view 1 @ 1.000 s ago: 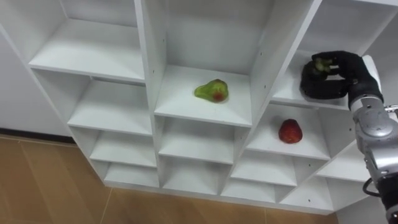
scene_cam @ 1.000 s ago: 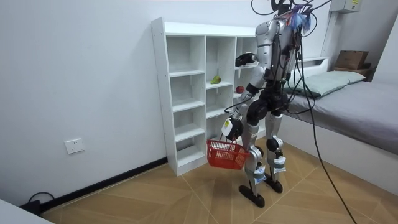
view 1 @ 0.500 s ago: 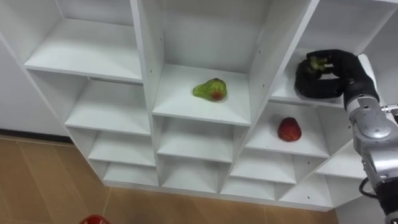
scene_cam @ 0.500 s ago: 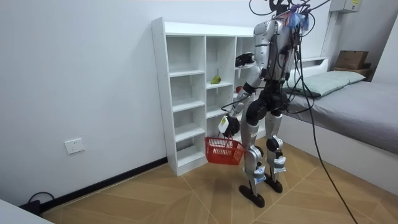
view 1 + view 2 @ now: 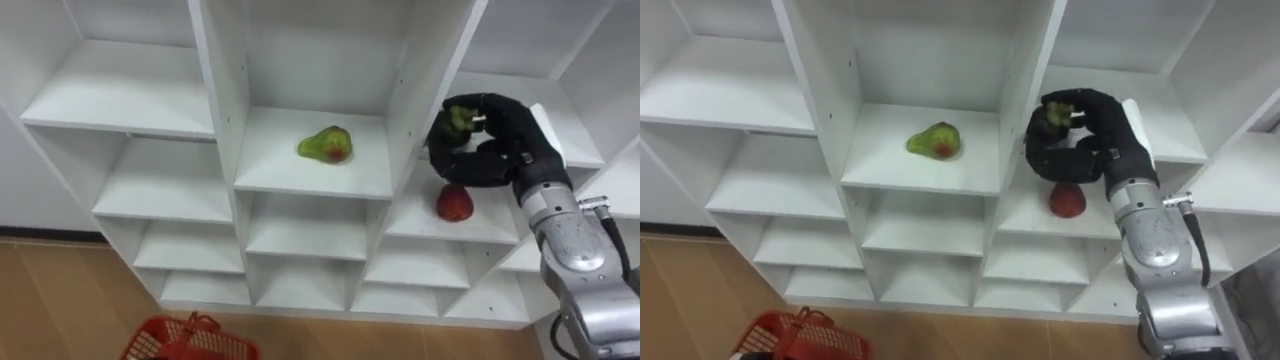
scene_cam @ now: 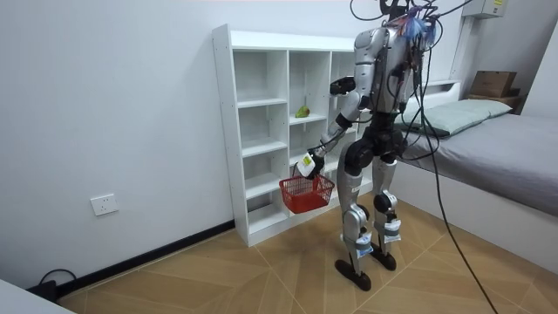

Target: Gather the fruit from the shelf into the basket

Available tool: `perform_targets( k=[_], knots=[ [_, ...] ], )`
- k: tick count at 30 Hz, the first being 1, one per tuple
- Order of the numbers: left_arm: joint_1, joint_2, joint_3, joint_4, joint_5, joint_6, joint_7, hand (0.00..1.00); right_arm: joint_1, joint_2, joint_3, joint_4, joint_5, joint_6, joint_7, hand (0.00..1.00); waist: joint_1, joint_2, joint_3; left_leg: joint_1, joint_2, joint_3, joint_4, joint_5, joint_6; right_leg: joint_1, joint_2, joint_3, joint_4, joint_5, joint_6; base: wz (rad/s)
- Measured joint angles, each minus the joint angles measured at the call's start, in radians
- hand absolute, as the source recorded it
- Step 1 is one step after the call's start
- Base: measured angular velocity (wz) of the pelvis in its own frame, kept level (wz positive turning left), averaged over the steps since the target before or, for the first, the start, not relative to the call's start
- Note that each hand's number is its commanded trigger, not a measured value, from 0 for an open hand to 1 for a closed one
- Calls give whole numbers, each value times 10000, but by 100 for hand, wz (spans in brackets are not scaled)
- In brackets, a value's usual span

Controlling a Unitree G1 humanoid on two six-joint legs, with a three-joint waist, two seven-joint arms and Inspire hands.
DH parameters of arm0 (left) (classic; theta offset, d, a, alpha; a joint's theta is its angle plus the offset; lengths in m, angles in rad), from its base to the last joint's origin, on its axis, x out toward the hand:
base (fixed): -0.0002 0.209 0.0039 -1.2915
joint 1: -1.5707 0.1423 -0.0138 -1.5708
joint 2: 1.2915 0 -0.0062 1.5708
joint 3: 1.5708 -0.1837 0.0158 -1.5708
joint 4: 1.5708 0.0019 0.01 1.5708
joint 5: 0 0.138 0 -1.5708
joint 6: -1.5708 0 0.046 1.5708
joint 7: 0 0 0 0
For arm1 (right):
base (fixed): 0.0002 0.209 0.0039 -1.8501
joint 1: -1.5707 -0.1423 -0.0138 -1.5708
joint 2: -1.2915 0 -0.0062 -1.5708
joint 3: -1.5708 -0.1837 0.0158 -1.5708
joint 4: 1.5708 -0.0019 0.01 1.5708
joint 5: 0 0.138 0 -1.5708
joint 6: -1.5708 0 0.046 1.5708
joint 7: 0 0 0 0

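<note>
The small green round fruit (image 5: pixel 458 118) is enclosed by the curled fingers of the right hand (image 5: pixel 495 150), which is held just in front of the white shelved closet (image 5: pixel 222 80). The red mesh basket (image 5: pixel 190 340) lies at 7 o'clock from that hand, well below it. It is hung by its handle from the closed left hand (image 6: pixel 307 166). A transfer down and to the left is judged to be required. A green-red pear (image 5: pixel 325 145) and a red fruit (image 5: pixel 455 203) are not yet collected.
</note>
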Motion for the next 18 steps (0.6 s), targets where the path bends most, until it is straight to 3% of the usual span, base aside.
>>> perform_targets(
  k=[3, 6, 11, 16, 18],
  knots=[
    [-251, -112, -11, -66, -848, -50, -13, 100, 399, 227, 53, -583, -20, 0, 18, 100, -94, 63, -13, -79, 16, 20, -3, 0, 1, -155, 10, 50, 122, 2, -4, -4],
    [-373, -259, -475, -206, -1815, -189, 48, 100, 768, 406, 523, -947, -131, 5, 227, 100, -255, 90, -23, -197, 4, 57, -37, 7, 11, -287, 16, 100, 157, 2, -4, -5],
    [-549, -558, -797, -148, -1872, -203, 54, 100, 1294, 846, 839, -1136, -496, 102, 839, 100, -289, 85, -23, -286, 10, 125, -78, 6, 12, -420, 20, 142, 152, 3, -2, -3],
    [-628, -505, -989, 277, -2363, -177, -323, 100, 1379, 995, 1154, -1153, -838, 155, 899, 100, -374, 70, -15, -417, 14, 174, -31, 7, 12, -615, 25, 250, 156, 3, -3, -3],
    [-642, -589, -989, 443, -2573, -169, -430, 100, 1606, 1248, 1373, -1198, -1241, 295, 938, 100, -380, 63, -11, -445, 11, 174, -27, 6, 12, -640, 20, 274, 156, 3, -2, 0]
  ],
)
